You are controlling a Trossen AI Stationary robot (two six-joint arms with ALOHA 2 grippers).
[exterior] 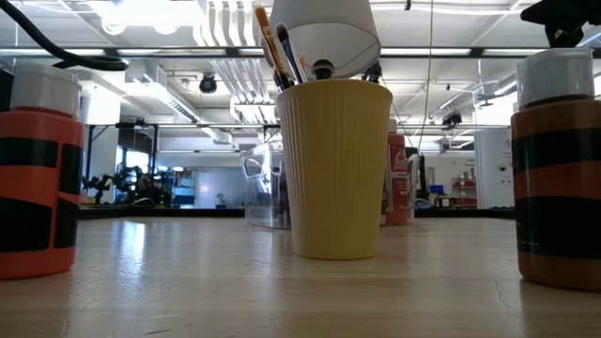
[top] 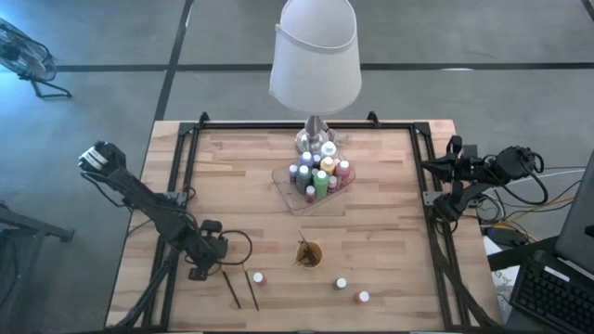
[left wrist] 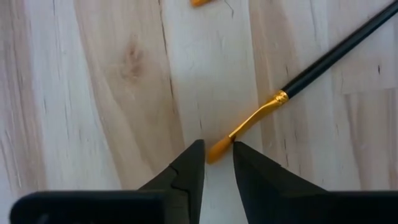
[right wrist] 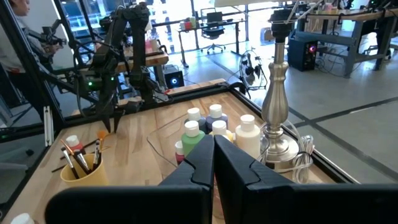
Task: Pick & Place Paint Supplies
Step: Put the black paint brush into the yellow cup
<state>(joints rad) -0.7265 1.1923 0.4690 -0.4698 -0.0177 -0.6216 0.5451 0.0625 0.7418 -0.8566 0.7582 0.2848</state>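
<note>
Pale wooden planks of the table (top: 371, 232) fill the middle of the high view, edged by a black frame. At the lower left of that frame the left gripper (top: 212, 264) hangs low over the wood; in its wrist view the two dark fingers (left wrist: 186, 177) stand slightly apart around the orange bristle tip of a thin black-handled brush (left wrist: 273, 102) lying flat on the table — whether they already pinch it I cannot tell. A second thin dark brush (top: 251, 289) lies just beside it. Lower centre stands a small ribbed yellow cup (top: 308, 253) with brushes inside. Three small white-capped paint bottles (top: 341, 284) sit loose near the bottom edge, and more fill a clear plastic tray (top: 288, 193) at the centre, below a white-shaded lamp (top: 316, 56). The right gripper (right wrist: 214, 149) — fingers pressed together, empty — waits at the right edge.
</note>
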